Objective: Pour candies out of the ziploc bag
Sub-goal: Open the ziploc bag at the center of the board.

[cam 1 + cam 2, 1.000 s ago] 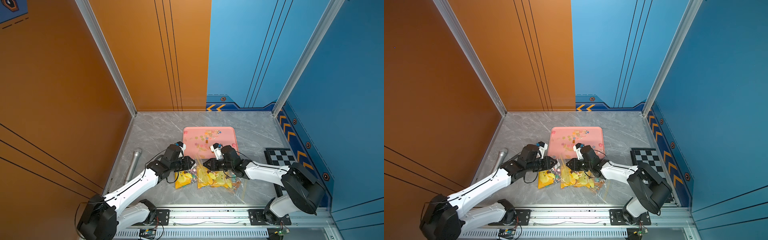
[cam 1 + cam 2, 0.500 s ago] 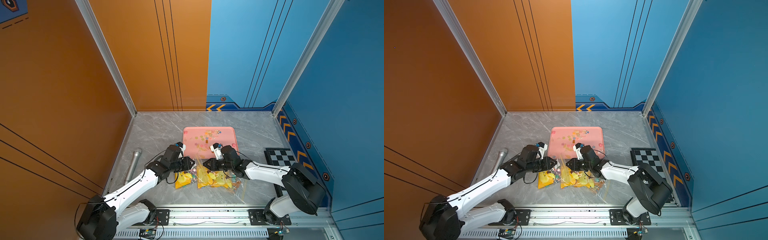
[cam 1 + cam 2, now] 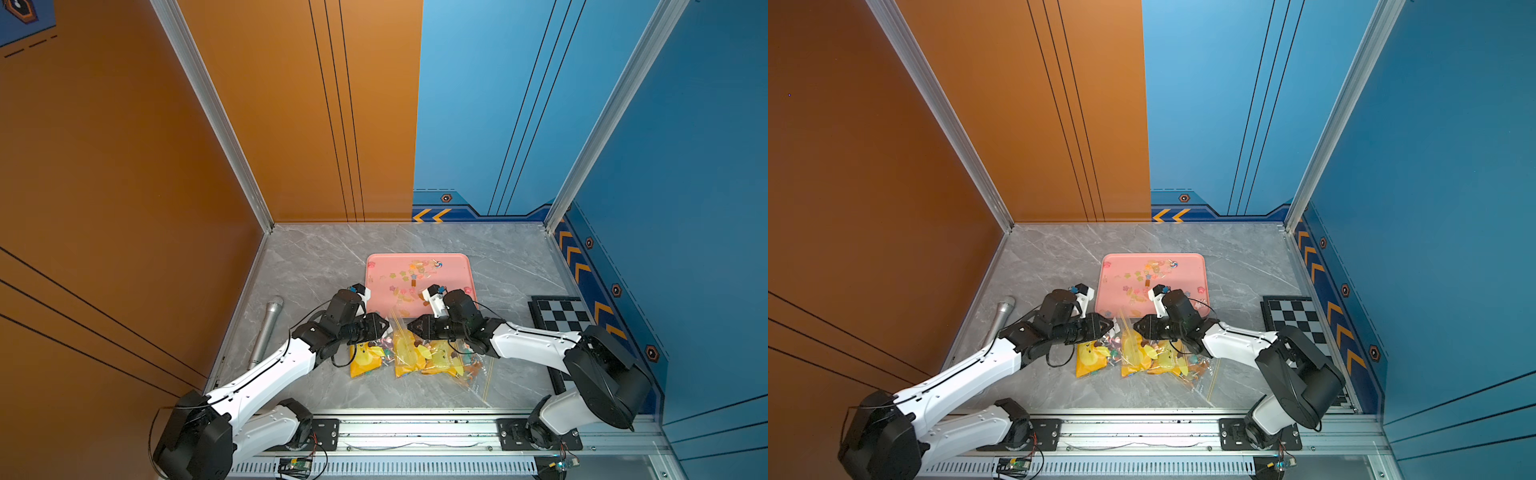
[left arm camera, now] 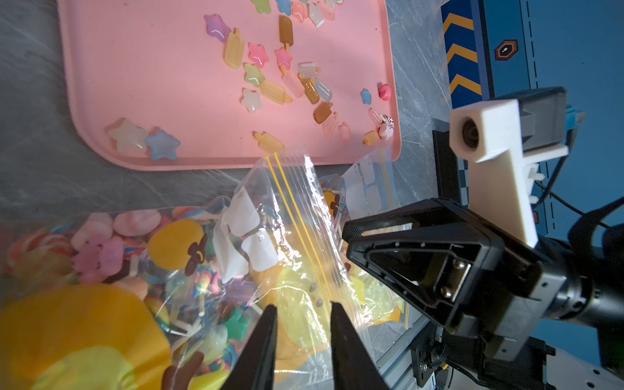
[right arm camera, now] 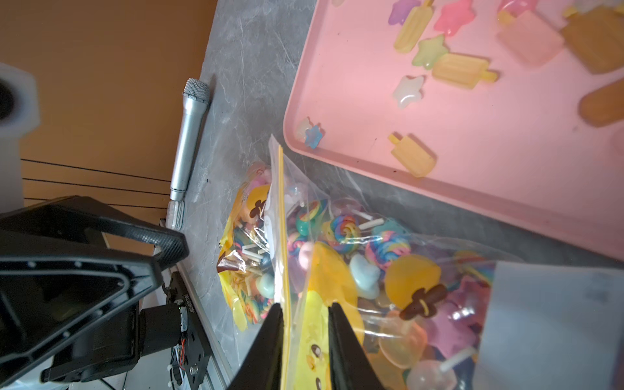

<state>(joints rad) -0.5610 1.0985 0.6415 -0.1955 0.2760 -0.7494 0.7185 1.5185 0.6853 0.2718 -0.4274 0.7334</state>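
though print blurs, left hand (image 4: 302, 309) and right hand (image 5: 305, 309), ajar, straddle the ziploc bag (image 4: 291, 189).

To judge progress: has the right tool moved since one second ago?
No. The right tool stands where it was, just off the near edge of the pink tray; neither top view shows any shift.
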